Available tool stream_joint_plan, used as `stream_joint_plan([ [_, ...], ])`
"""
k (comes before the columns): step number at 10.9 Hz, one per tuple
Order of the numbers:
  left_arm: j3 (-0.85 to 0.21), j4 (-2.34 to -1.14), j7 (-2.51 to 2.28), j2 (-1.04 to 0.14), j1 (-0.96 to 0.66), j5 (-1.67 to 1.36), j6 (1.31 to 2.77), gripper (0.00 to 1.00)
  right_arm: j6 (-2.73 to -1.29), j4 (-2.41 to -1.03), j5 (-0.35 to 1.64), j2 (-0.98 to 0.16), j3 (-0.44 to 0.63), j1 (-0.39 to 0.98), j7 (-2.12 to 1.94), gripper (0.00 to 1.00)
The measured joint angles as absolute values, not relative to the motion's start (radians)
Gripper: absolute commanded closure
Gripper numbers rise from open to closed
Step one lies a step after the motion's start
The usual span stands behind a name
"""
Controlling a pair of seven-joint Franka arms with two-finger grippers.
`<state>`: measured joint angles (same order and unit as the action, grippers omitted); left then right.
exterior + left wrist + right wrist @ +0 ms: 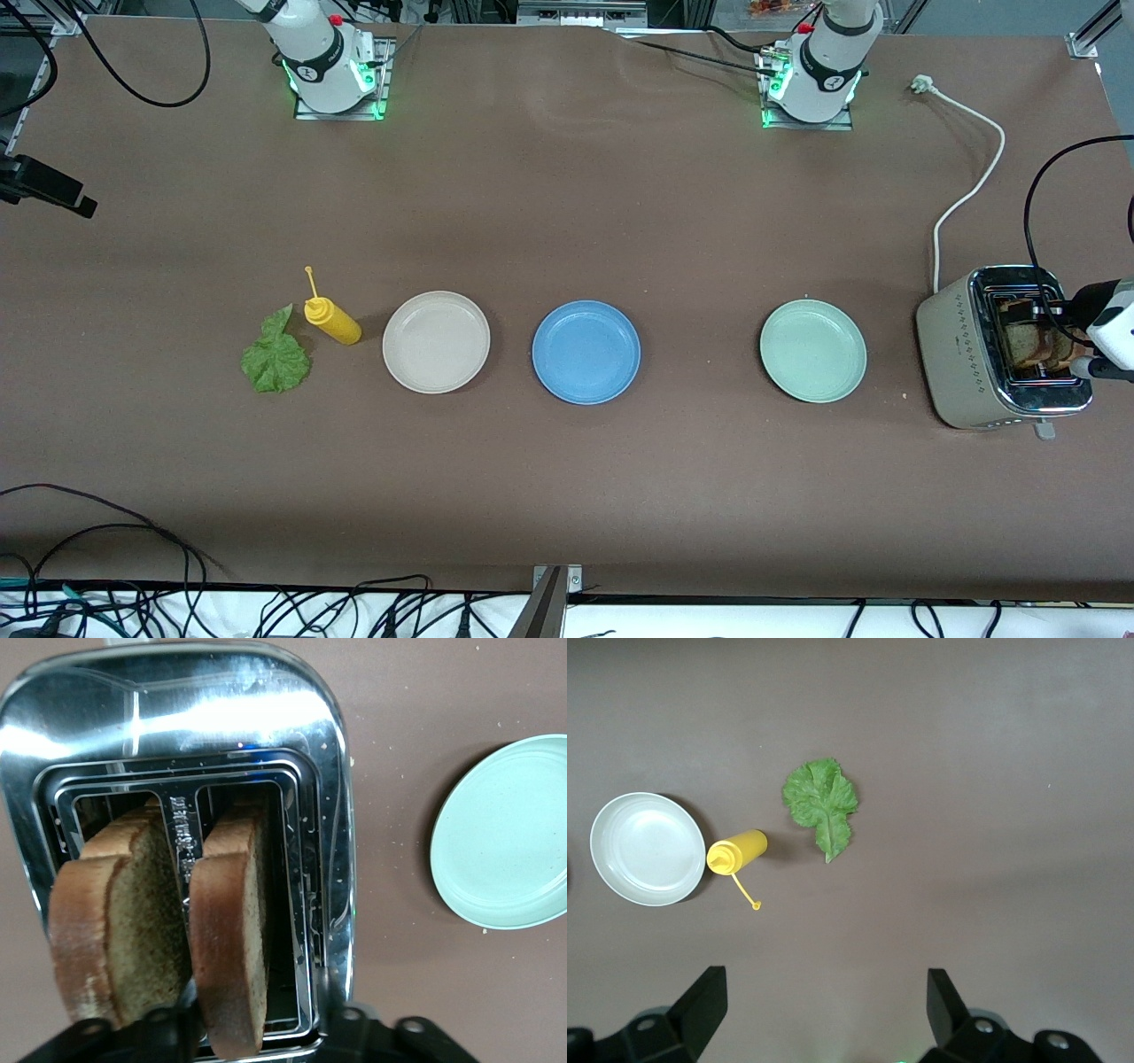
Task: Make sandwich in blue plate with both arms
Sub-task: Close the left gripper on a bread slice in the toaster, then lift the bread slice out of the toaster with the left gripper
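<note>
The left gripper [257,1028] straddled one bread slice [232,939] standing in the toaster [966,363]; whether the fingers had gripped it could not be told. A straight upward lift would spare the crust. The right gripper [824,1001] hung wide open high up at the far left, away from the lettuce [822,806]. The blue plate [586,352] sat empty, well apart from the toaster.
</note>
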<state>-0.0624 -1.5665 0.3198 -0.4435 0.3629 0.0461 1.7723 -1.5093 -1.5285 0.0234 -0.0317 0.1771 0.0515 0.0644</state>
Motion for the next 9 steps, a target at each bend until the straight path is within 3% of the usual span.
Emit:
stream_joint_plan([
  [9,-0.065,-1.543,0.319,-0.421,0.362,0.054,1.740,1.00,-1.509,-1.528,0.023,-0.032,0.176,0.052,0.064,0.00],
])
